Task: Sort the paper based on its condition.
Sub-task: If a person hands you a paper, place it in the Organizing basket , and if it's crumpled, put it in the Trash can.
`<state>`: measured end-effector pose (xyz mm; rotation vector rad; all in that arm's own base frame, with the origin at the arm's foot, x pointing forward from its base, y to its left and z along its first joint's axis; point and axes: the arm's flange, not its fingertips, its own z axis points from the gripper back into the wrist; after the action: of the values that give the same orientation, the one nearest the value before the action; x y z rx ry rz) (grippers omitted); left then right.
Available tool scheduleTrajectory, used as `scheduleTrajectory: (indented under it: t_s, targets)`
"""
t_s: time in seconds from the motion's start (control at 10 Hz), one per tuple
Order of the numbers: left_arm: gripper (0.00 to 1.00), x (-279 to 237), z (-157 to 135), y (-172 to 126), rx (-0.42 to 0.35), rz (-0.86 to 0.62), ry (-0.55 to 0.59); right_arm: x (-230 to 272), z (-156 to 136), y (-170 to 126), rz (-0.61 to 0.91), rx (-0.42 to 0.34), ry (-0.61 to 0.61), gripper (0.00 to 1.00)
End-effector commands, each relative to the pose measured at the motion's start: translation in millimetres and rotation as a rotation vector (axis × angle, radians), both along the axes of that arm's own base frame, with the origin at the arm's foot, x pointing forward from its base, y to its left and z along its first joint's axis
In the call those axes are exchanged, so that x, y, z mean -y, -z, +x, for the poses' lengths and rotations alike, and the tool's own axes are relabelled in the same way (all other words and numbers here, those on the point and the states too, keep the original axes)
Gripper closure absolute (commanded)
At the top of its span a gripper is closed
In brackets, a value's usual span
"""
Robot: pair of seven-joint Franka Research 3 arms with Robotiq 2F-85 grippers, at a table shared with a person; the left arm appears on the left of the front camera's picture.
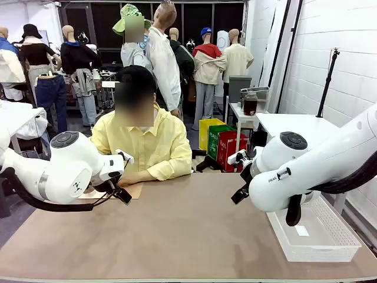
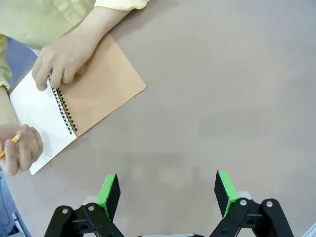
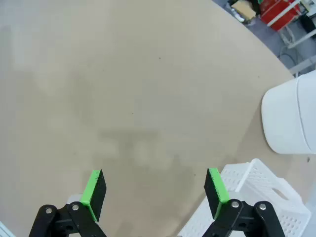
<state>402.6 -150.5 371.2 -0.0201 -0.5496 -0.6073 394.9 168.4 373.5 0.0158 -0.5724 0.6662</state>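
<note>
**Front view.** A person (image 1: 159, 147) in a yellow shirt sits at the far side of the brown table (image 1: 177, 236), one hand (image 1: 128, 177) at its far edge. The white left arm (image 1: 59, 171) enters from picture left and partly covers a flat tan item (image 1: 135, 190), possibly a notebook cover. The white right arm (image 1: 312, 168) enters from the right, above a white mesh basket (image 1: 333, 242) on the table's right end.
</note>
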Motion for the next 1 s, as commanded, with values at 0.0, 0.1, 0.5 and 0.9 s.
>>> scheduleTrajectory:
  t_s: [0.0, 0.1, 0.5, 0.9]
  targets:
    - [0.0, 0.0, 0.0, 0.0, 0.0, 0.0, 0.0, 0.0, 0.0, 0.0, 0.0, 0.0, 0.0, 0.0]
    - [0.0, 0.0, 0.0, 0.0, 0.0, 0.0, 0.0, 0.0, 0.0, 0.0, 0.0, 0.0, 0.0, 0.0]
    - [0.0, 0.0, 0.0, 0.0, 0.0, 0.0, 0.0, 0.0, 0.0, 0.0, 0.0, 0.0, 0.0, 0.0]
    - [0.0, 0.0, 0.0, 0.0, 0.0, 0.0, 0.0, 0.0, 0.0, 0.0, 0.0, 0.0, 0.0, 0.0]
